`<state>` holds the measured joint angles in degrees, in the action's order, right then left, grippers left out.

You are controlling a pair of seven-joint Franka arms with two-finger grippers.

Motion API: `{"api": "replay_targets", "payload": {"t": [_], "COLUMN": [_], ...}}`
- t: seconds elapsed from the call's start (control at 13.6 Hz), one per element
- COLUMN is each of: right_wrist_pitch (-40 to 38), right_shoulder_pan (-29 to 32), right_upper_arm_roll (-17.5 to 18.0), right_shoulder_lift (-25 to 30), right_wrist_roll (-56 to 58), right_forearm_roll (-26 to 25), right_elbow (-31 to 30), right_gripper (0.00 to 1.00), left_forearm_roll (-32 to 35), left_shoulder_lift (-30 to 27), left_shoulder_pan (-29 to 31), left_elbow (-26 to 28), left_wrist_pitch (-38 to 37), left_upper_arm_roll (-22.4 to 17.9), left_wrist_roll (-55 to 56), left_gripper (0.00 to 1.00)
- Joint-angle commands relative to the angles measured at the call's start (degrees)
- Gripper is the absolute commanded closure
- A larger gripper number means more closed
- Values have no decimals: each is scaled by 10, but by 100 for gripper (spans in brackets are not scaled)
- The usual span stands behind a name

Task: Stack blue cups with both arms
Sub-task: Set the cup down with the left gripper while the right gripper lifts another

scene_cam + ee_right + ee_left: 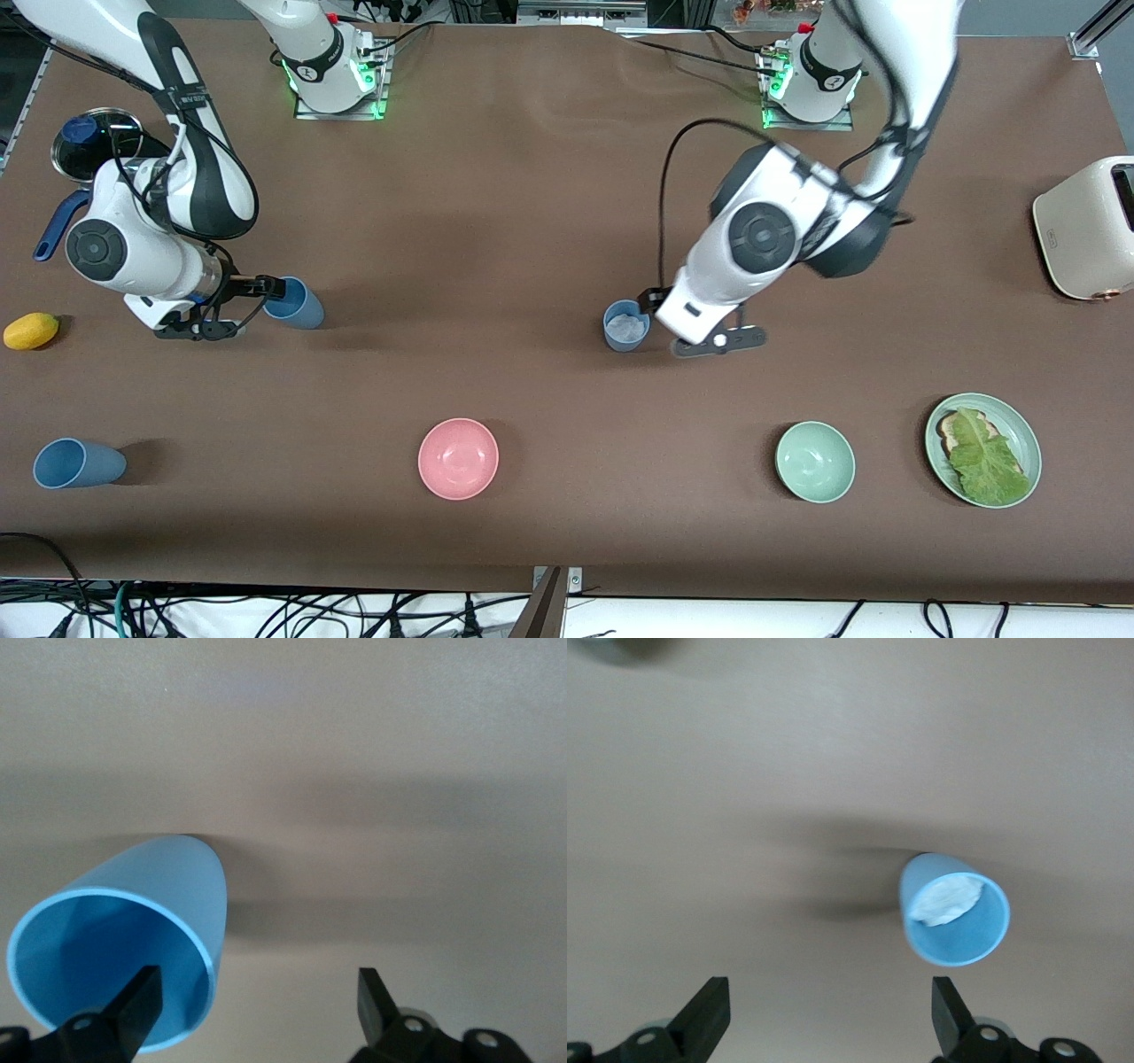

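Blue cups upright on brown table; both grippers' fingers spread, holding nothing.

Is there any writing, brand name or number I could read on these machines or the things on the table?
None can be read.
Toaster: a small mark low on its front, too small to read.
Arm bases, right arm and left arm: a small dark mark on each, too small to read.
Blue cups, bowls, plate: plain, no text.

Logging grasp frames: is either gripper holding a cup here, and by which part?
Nothing is held. The left gripper is open beside one blue cup; the right gripper is open beside another blue cup.
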<state>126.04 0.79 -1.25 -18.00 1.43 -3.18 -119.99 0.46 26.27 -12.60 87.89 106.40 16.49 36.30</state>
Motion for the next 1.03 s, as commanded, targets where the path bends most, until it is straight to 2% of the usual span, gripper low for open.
{"api": "replay_targets", "payload": {"t": [0.0, 0.15, 0.29, 0.44, 0.59, 0.73, 0.95], "right_wrist_pitch": [4, 2, 1, 1, -3, -40, -121], "right_shoulder_pan": [4, 4, 4, 4, 3, 3, -6], "right_upper_arm_roll": [5, 8, 9, 10, 13, 26, 50], "right_shoulder_lift": [-5, -6, -6, -6, -5, -5, -5], "right_wrist_roll": [6, 0, -1, 0, 2, -2, -56], "right_forearm_roll": [-7, -3, -2, -1, -1, 3, 48], "right_elbow": [-1, -1, 0, 1, 4, 31, 85], "right_gripper": [45, 81, 100, 100, 100, 100, 100], "left_forearm_roll": [14, 13, 12, 6, 6, 4, -12], "left_shoulder_lift": [-39, -77, -104, -111, -127, -155, -208], "left_shoulder_pan": [41, 85, 117, 165, 174, 163, 144], "left_elbow": [6, -1, -22, -41, -34, -21, 22], "left_wrist_pitch": [-46, -95, -138, -169, -171, -170, -169], "left_upper_arm_roll": [3, 6, 3, 11, -4, -58, -129], "left_wrist_roll": [-80, -136, -210, -266, -336, -407, -492], "left_gripper": [0, 0, 0, 0, 0, 0, 0]}}
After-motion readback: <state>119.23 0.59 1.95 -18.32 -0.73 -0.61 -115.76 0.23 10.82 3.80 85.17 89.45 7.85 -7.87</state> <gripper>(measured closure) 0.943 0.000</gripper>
